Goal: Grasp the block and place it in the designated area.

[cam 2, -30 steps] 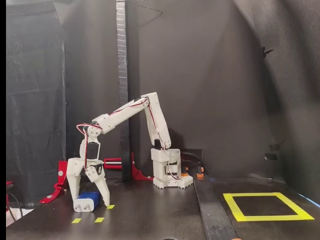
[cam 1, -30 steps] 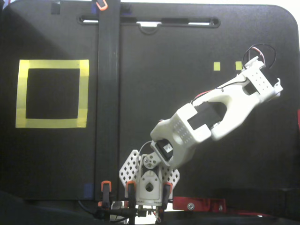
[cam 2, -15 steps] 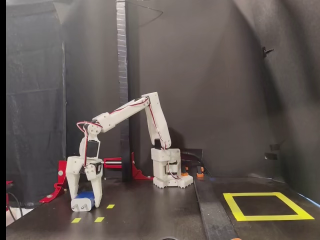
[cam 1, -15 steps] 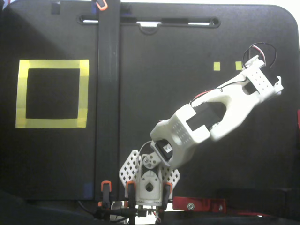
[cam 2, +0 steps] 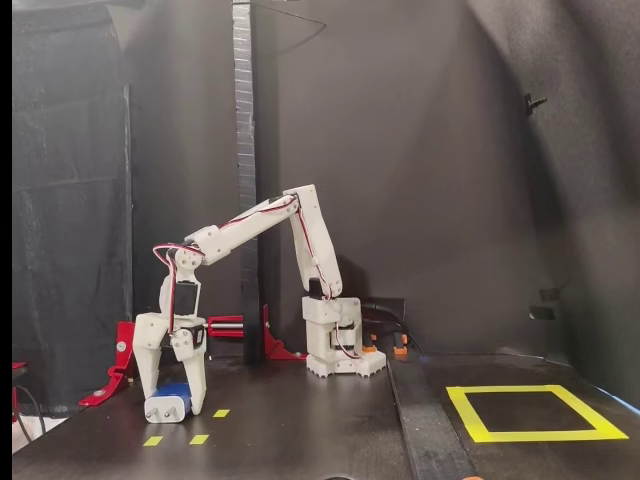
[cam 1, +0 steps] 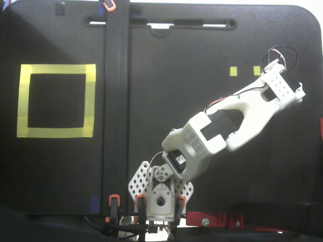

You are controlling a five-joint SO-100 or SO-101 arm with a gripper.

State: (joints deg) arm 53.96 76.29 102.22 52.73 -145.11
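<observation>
Fixed side view: hand (cam 2: 171, 402) clenched on the small dark blue block (cam 2: 172, 396), pale end outward, at table level

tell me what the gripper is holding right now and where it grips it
The white gripper is closed on the small dark blue block, its fingers pressing the block's two opposite sides, low at the table.

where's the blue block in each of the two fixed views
Top-down fixed view: the block is not visible; the arm's white wrist covers the spot by the small yellow markers at upper right.
Side fixed view: the block sits low at left on the table, between the fingers of the gripper, beside the same markers.
Shared landmark: the yellow tape frame, at left in the top-down view, at lower right in the side view.
</observation>
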